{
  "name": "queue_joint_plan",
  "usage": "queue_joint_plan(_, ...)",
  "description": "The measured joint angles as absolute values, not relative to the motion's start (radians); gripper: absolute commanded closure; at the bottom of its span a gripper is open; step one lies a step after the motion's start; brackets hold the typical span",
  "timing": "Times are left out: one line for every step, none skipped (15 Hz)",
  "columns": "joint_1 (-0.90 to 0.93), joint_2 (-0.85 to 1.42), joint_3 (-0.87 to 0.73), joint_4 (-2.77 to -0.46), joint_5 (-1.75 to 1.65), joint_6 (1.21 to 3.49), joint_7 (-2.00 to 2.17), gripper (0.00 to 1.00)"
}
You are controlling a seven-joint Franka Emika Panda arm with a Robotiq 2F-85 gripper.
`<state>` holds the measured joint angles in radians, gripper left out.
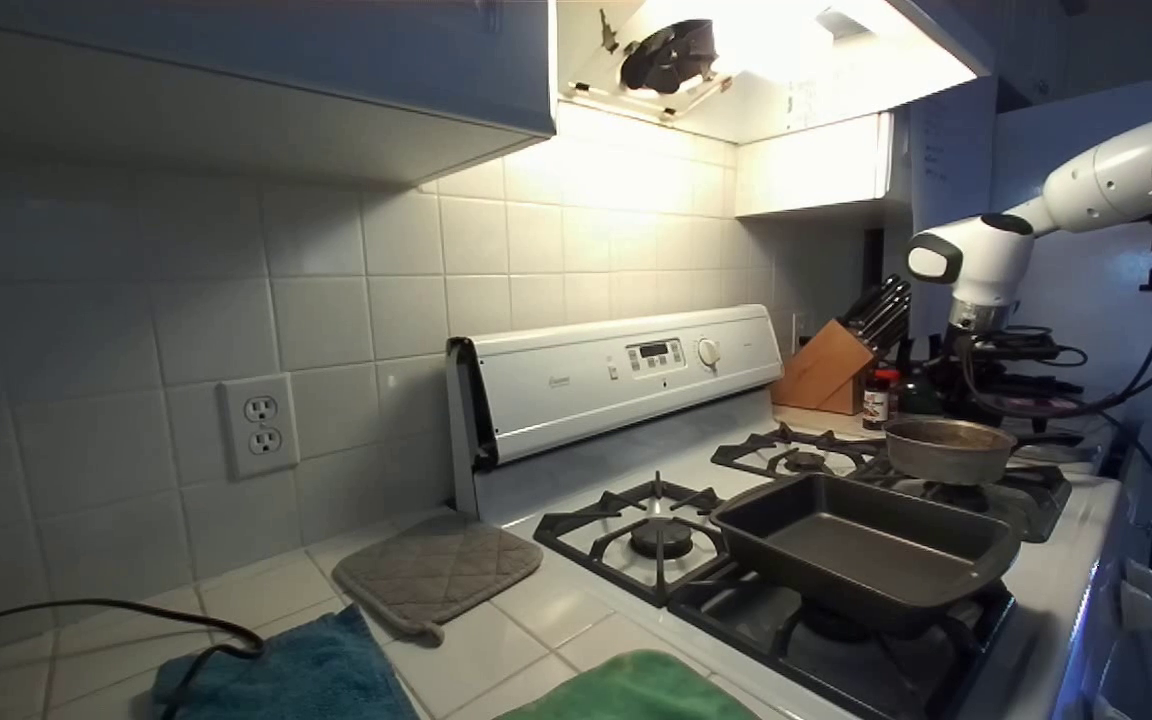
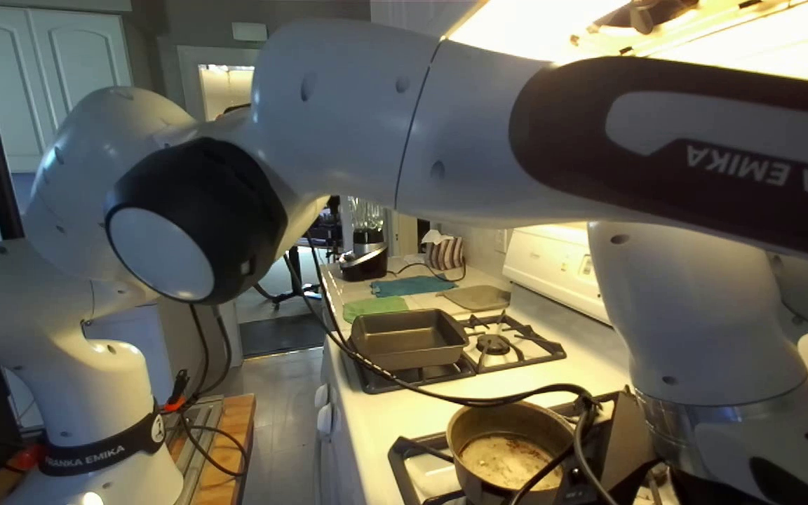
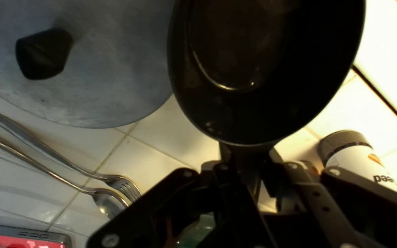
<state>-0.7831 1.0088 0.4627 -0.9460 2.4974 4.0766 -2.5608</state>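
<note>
Dark pan (image 3: 260, 110) gripped by its handle, read from the wrist view

End effector (image 3: 248, 167): narrow, fingers clasping the pan's handle; bowl reaches out past the fingertips. Exterior views do not resolve this grip. Cannot tell whether the pan rests on the tiled surface (image 3: 160, 160). Just beside the pan: grey lid (image 3: 122, 75) with black knob. Wrist view also gives fork (image 3: 117, 182) and spoon (image 3: 107, 203), side by side, and a pale-labelled jar (image 3: 360, 162) on the opposite side. Farther out, on the stove (image 1: 546, 405) in both exterior views: saucepan (image 2: 502, 452) and baking pan (image 1: 866, 545), the saucepan's stained inside showing from above in an exterior view. Knife block (image 1: 821, 370) in an exterior view; partly hidden blender (image 2: 365, 261) in an exterior view
</note>
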Motion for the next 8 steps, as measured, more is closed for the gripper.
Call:
queue_joint_plan(-0.782, 1.018, 0.462, -0.935, 2.497, 4.077, -2.561, 0.94)
queue_joint_plan(-0.781, 1.027, 0.460, -0.923, 2.497, 4.077, -2.561, 0.94)
queue_joint_plan(-0.779, 1.036, 0.459, -0.911, 2.497, 4.078, -2.561, 0.94)
queue_joint_plan(-0.777, 1.045, 0.457, -0.900, 2.497, 4.080, -2.561, 0.94)
queue_joint_plan(-0.774, 1.054, 0.456, -0.888, 2.497, 4.082, -2.561, 0.94)
queue_joint_plan(-0.772, 1.063, 0.456, -0.875, 2.497, 4.085, -2.561, 0.94)
queue_joint_plan(-0.769, 1.071, 0.456, -0.865, 2.497, 4.088, -2.561, 0.94)
queue_joint_plan(-0.767, 1.078, 0.456, -0.854, 2.497, 4.090, -2.561, 0.94)
